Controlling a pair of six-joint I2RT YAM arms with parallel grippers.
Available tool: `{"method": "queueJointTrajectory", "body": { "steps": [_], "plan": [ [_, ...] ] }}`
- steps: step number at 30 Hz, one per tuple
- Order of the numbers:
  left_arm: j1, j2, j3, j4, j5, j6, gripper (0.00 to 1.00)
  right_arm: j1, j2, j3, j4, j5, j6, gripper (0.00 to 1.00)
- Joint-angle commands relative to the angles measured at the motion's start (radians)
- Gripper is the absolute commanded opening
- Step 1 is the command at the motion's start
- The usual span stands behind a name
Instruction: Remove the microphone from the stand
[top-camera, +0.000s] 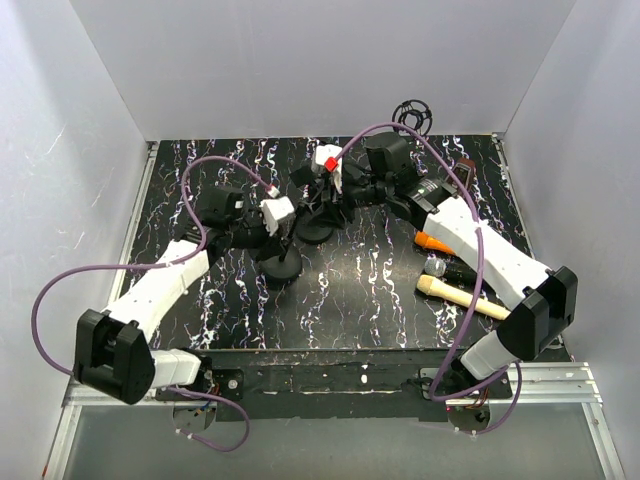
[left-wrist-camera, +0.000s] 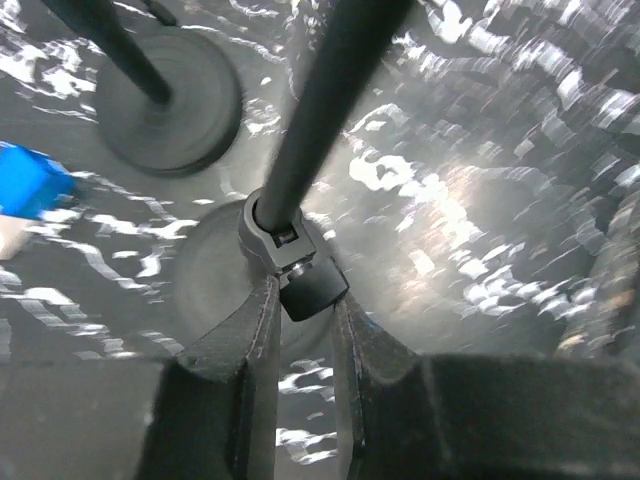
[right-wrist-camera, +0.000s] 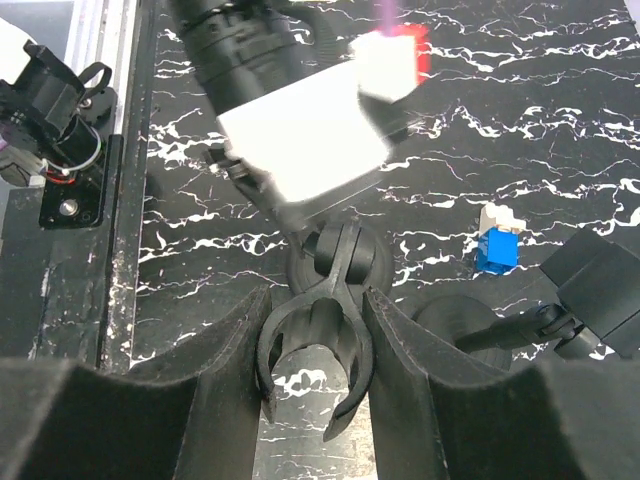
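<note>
One high overview, two close wrist views.
The top external camera hangs above and behind the arm bases (top-camera: 115, 355), facing down and forward over the whole table (top-camera: 380, 300), well back. The left wrist camera looks past the left gripper (left-wrist-camera: 305, 295) steeply down, very near a pole joint (left-wrist-camera: 285, 240). The right wrist camera looks past the right gripper (right-wrist-camera: 315, 300) across toward the left side of the table, close on a clip (right-wrist-camera: 322, 308). All three views share the two round stand bases (top-camera: 281, 268); the right wrist view also catches the left arm's wrist (right-wrist-camera: 310, 130).
</note>
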Motion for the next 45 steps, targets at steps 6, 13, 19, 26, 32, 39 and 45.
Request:
{"method": "queueJointTrajectory", "body": {
  "steps": [6,13,19,26,32,39,45],
  "plan": [
    [0.152,0.109,0.007,0.319,0.438,-0.846,0.00,0.020,-0.115,0.022,-0.042,-0.025,-0.027,0.21],
    [0.201,0.299,0.013,0.545,0.666,-1.031,0.05,0.010,-0.170,-0.015,-0.092,0.010,-0.058,0.21],
    [0.201,0.304,0.036,0.480,0.608,-1.003,0.46,-0.001,-0.204,-0.021,-0.119,0.047,-0.059,0.19],
    [0.203,0.229,0.058,0.356,0.485,-0.857,0.49,-0.049,-0.224,-0.049,-0.136,0.096,-0.066,0.17],
    [0.200,0.163,0.114,0.319,0.501,-0.751,0.50,-0.056,-0.172,-0.029,-0.154,0.062,-0.055,0.17],
    [0.028,0.138,0.268,0.245,0.482,-0.507,0.55,-0.056,-0.116,-0.017,-0.228,0.038,-0.067,0.17],
    [-0.055,0.189,0.291,0.351,0.485,-0.536,0.54,-0.056,-0.093,-0.027,-0.289,0.065,-0.119,0.16]
  ]
}}
